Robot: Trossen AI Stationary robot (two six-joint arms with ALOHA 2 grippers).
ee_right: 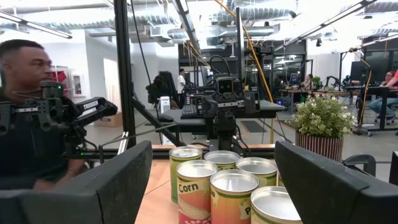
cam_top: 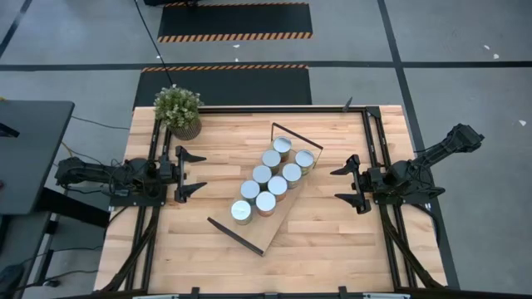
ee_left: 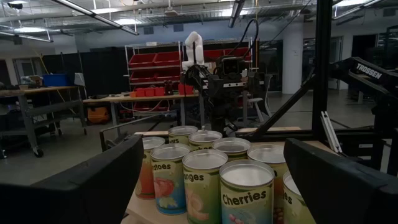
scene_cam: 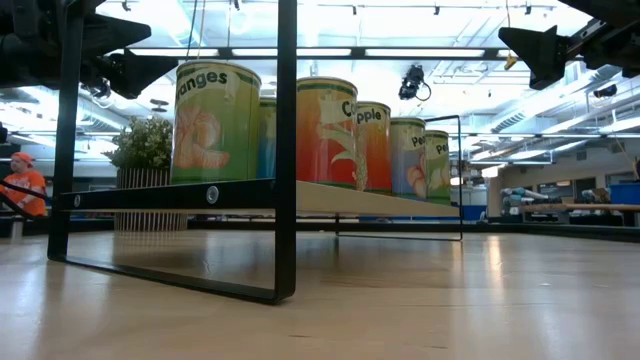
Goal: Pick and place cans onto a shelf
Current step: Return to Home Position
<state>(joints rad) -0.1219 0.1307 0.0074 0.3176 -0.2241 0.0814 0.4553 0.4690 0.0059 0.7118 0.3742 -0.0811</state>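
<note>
Left claw (cam_top: pixel 196 173) and right claw (cam_top: pixel 338 184) both gape wide and empty. Between them, well apart from each, nine cans (cam_top: pixel 278 184) stand on the shelf (cam_top: pixel 258 230).

The cans (cam_top: pixel 278 184) have shiny bare-metal tops and glossy printed labels (they catch the ceiling lights in the low view), the shelf (cam_top: pixel 258 228) is smooth pale wood with thin matt black metal frames, and the table (cam_top: pixel 349 249) is smooth, faintly gleaming wood.
</note>
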